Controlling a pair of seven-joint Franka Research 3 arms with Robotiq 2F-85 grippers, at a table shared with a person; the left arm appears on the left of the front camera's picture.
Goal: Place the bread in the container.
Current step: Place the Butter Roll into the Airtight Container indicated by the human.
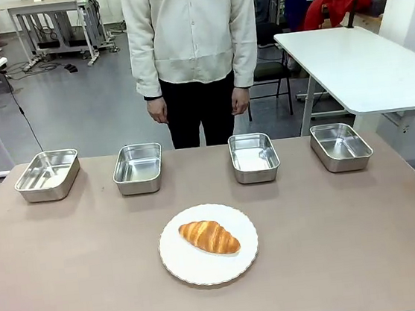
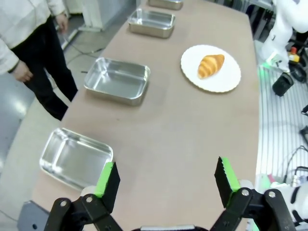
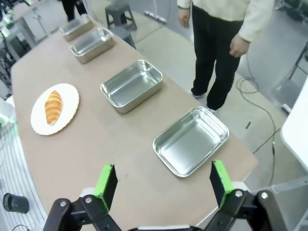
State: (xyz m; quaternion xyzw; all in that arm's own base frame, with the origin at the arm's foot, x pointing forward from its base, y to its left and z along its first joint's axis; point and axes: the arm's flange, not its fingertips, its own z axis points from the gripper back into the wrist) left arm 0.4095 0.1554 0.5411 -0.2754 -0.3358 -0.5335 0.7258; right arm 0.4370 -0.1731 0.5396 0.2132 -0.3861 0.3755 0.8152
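Note:
The bread [image 1: 209,237], a golden-brown croissant, lies on a round white plate [image 1: 194,266] at the table's near middle. Several alike shiny steel containers stand in a row along the far edge, all empty: far left [image 1: 47,175], left of middle [image 1: 138,168], right of middle [image 1: 253,157], far right [image 1: 341,146]. My left gripper [image 2: 167,180] hovers open over the table's left end, beside the nearest container [image 2: 74,156], with the bread [image 2: 211,66] far ahead. My right gripper [image 3: 162,182] is open above the right end, near a container [image 3: 190,140]; the bread [image 3: 53,107] lies far off.
A person [image 1: 191,45] stands at the far edge behind the middle containers, hands hanging at their sides. A white table [image 1: 362,63] stands at the back right. Bare tabletop [image 1: 352,244] surrounds the plate. The right arm's white base [image 2: 284,29] shows beyond the table in the left wrist view.

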